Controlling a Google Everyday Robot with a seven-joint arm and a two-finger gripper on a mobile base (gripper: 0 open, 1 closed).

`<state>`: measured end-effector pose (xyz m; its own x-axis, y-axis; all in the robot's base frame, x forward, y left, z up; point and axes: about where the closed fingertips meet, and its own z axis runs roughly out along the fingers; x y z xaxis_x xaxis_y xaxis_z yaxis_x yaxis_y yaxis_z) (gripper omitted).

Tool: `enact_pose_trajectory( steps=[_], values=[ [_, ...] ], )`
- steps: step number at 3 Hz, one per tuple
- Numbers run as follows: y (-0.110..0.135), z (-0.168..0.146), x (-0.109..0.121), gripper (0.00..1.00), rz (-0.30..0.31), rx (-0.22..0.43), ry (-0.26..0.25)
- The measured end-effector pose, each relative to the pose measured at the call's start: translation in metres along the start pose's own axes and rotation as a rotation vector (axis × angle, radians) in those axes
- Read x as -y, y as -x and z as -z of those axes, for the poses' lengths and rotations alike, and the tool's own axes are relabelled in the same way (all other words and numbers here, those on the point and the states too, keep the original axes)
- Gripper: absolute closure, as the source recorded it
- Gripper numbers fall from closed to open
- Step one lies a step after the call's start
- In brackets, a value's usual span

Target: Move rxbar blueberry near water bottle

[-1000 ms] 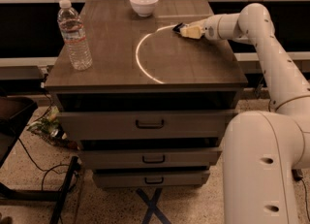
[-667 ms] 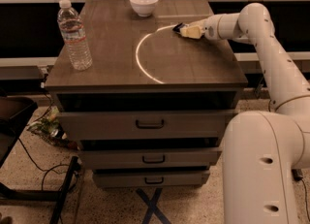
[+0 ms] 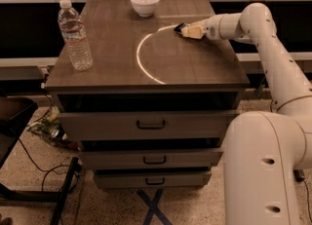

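The rxbar blueberry [image 3: 178, 26] shows only as a small dark piece on the far right part of the cabinet top, right at the tip of my gripper. My gripper [image 3: 187, 30] reaches in from the right and sits low over the top, against the bar. The water bottle [image 3: 75, 36], clear with a white cap, stands upright near the left edge of the top, well apart from the bar and the gripper.
A white bowl [image 3: 145, 3] stands at the back middle of the wooden cabinet top [image 3: 146, 68]. A bright curved streak of light [image 3: 141, 56] lies across the top. My arm [image 3: 273, 48] spans the right side. Drawers are below, and cables lie on the floor at the left.
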<state>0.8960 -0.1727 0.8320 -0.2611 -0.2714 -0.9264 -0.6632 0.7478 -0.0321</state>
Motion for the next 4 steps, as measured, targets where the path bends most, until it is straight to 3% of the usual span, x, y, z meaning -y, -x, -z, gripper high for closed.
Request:
enact_pose_trajectory(
  steps=[3,4],
  values=[
    [0.000,0.000,0.000,1.00,0.000,0.000,0.000],
    [0.051,0.033,0.003,1.00,0.064,-0.011,-0.074]
  ],
)
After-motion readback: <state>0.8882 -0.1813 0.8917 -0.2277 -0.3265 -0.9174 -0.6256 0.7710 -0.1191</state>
